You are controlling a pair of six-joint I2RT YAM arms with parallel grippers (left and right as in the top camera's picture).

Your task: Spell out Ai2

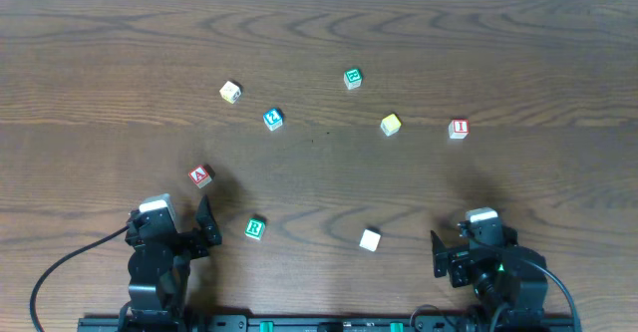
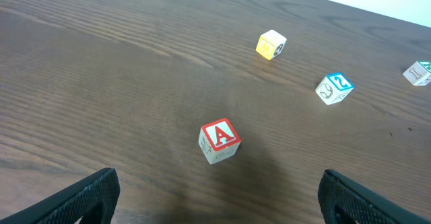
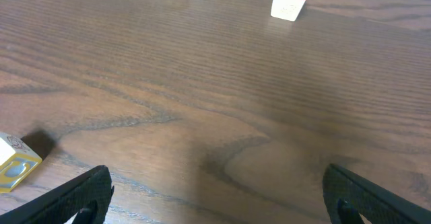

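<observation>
The red-topped A block is taken as the reference on the dark wooden table. In the overhead view it is seen just ahead of the left gripper, whose jaws are held wide apart with nothing between them; in the left wrist view the A block is framed between the two black fingertips, a little beyond them and untouched. The blue 2 block is found farther out from the A block and slightly to its right, apart from it. The red I block is placed far to the right of the A block, well apart and somewhat farther from the robot. A pale yellow-sided block is seen beyond the A block, near the 2 block, and a green-lettered block is set farther out and to the right. A yellow block is located to the right of the A block, between the 2 block and the I block. A green R block is seen nearer the robot than the A block and just to its right, and a white block lies farther right again. The right gripper is held far to the right of the A block, its jaws spread wide and empty above bare wood.
</observation>
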